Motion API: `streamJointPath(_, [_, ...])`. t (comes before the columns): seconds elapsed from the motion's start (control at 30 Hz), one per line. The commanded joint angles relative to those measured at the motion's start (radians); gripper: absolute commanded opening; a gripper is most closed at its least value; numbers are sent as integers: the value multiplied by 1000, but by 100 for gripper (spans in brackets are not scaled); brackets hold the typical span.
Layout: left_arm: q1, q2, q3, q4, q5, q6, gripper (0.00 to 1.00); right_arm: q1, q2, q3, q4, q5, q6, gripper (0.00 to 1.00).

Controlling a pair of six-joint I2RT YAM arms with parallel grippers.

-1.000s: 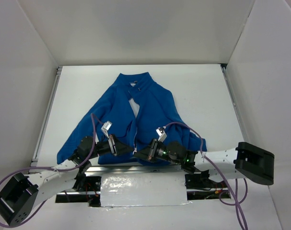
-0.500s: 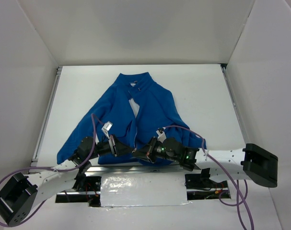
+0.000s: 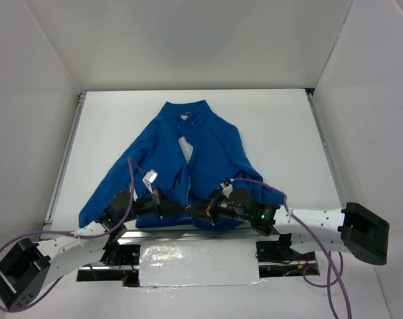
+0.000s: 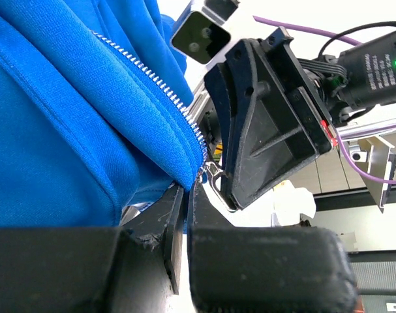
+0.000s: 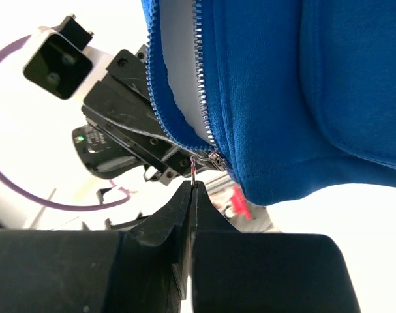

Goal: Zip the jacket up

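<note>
Now: blue jacket (image 3: 211,149) flat on the table (image 3: 281,126), collar far, hem at the near edge.
Left gripper (image 4: 187,193) is closed, apparently pinching the hem beside the zipper's foot; right gripper (image 5: 192,186) is closed on the metal pull (image 5: 195,167).

Bright, even light with soft shadows; wrist-view backgrounds glare white.
</note>
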Motion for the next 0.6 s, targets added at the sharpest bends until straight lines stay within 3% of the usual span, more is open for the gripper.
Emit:
streamJointPath(0.0, [-21, 0, 26, 35, 25, 27, 0, -25, 9, -13, 178, -47, 82, 0])
streamJointPath(0.27, [-35, -11, 29, -43, 6, 36, 0, -61, 129, -102, 515, -124, 275, 0])
streamJointPath(0.43, [-39, -46, 37, -169, -58, 32, 0, -58, 127, -125, 563, -98, 318, 0])
streamJointPath(0.57, [-49, -83, 34, -253, -112, 16, 0, -59, 80, -120, 499, -52, 303, 0])
